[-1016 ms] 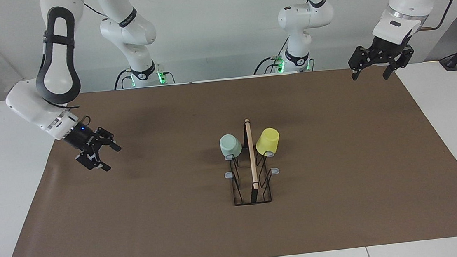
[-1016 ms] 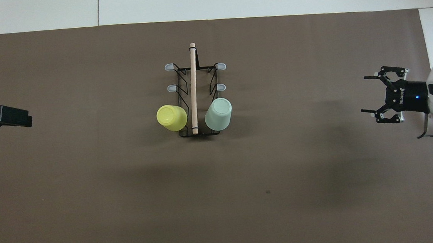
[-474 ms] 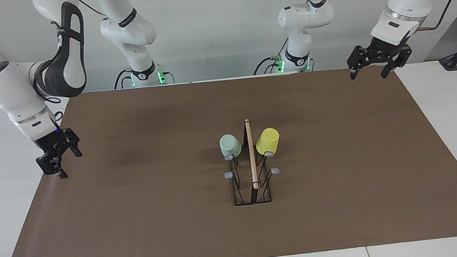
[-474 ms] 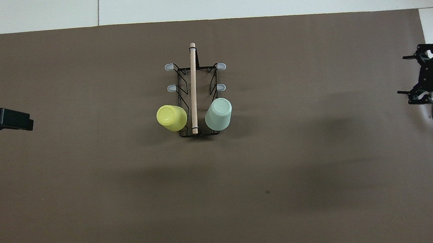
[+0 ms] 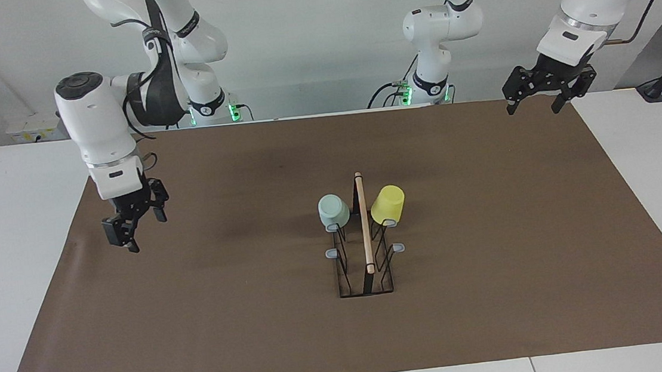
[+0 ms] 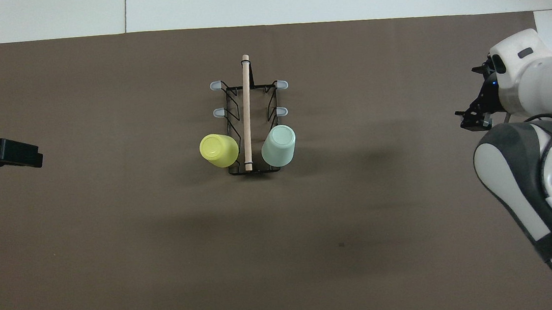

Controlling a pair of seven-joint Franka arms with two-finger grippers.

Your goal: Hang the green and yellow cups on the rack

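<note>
Both cups hang on the rack (image 5: 363,249): green cup (image 5: 333,210), yellow cup (image 5: 388,204). The right gripper (image 5: 130,223), wide and empty, has swung back; the left gripper (image 5: 541,91) waits wide. The task looks done.

White table under a brown mat, against a pale wall

The brown mat (image 5: 496,291) covers most of the white table (image 5: 7,250); a plain pale wall (image 5: 306,44) rises at the robots' end, evenly lit.
</note>
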